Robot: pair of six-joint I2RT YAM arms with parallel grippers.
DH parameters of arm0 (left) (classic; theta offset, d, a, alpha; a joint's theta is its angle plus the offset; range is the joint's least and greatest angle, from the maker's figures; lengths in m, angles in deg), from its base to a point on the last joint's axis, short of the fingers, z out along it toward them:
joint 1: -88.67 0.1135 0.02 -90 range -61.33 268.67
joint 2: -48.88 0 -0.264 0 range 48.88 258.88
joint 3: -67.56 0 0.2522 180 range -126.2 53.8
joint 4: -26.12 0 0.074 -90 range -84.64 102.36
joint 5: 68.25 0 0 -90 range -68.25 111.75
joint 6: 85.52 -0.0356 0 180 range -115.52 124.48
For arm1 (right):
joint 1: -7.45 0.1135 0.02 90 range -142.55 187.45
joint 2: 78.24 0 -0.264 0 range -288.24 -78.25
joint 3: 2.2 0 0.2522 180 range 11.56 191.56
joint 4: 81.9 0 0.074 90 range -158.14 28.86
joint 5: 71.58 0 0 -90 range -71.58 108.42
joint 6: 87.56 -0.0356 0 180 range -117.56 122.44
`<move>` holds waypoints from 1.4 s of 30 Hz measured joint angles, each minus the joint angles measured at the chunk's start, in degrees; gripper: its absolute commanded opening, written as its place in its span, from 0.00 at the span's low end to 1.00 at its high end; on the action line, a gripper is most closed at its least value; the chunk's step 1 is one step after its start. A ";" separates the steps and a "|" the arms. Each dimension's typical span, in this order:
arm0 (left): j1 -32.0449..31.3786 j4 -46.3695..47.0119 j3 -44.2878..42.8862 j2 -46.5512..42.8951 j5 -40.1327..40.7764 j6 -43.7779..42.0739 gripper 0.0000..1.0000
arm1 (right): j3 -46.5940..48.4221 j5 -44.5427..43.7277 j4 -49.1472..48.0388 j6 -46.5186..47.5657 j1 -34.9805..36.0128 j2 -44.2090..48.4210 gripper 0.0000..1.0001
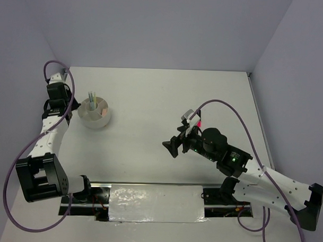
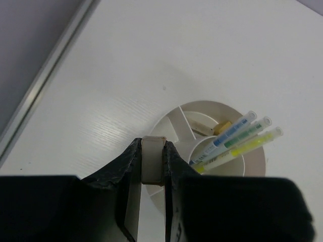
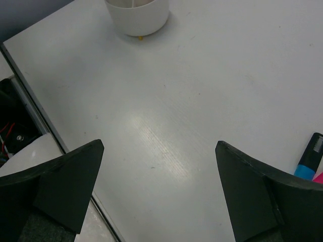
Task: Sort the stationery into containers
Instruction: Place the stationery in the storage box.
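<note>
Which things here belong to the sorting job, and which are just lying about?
Job:
- tub
- three pens in it
- tan eraser in it
- held eraser, in the left hand
- blue highlighter
- pink highlighter

Lying about:
- purple cables
- shiny strip

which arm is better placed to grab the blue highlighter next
Right. The right gripper is open and empty, with the blue highlighter lying just beside it. The left gripper is shut on a pale eraser above the white tub, across the table.
</note>
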 measured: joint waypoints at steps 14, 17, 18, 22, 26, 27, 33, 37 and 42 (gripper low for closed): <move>-0.04 2.86 0.90 5.33 -5.60 0.35 0.38 | -0.31 2.60 0.44 1.03 -0.04 -0.72 1.00; -0.04 2.73 0.90 6.25 -5.60 0.57 0.52 | -0.26 3.02 0.63 1.29 -0.04 -1.81 1.00; -0.04 2.73 0.90 6.34 -5.60 1.07 0.56 | -0.22 3.13 0.81 1.40 -0.04 -2.16 1.00; -0.04 2.62 0.90 6.34 -5.44 1.70 0.66 | -0.17 3.45 0.98 1.44 -0.04 -3.06 1.00; -0.04 1.14 0.52 6.29 -4.35 1.77 0.75 | -0.07 2.95 1.01 1.40 -0.09 -3.19 1.00; -0.04 0.35 0.26 6.12 -3.67 1.95 0.77 | -0.02 2.45 1.03 1.09 -0.24 -3.26 1.00; -0.04 -7.72 -2.75 -0.50 1.46 4.35 0.99 | 3.06 0.98 3.58 -3.89 -9.60 -10.01 1.00; 0.00 -12.96 -5.70 -7.76 0.96 5.07 0.99 | 6.45 1.60 6.97 -7.26 -19.71 -19.12 0.99; 0.00 -16.70 -3.56 -13.92 -5.57 5.99 0.99 | 9.92 0.96 10.40 -8.11 -28.35 -30.29 0.65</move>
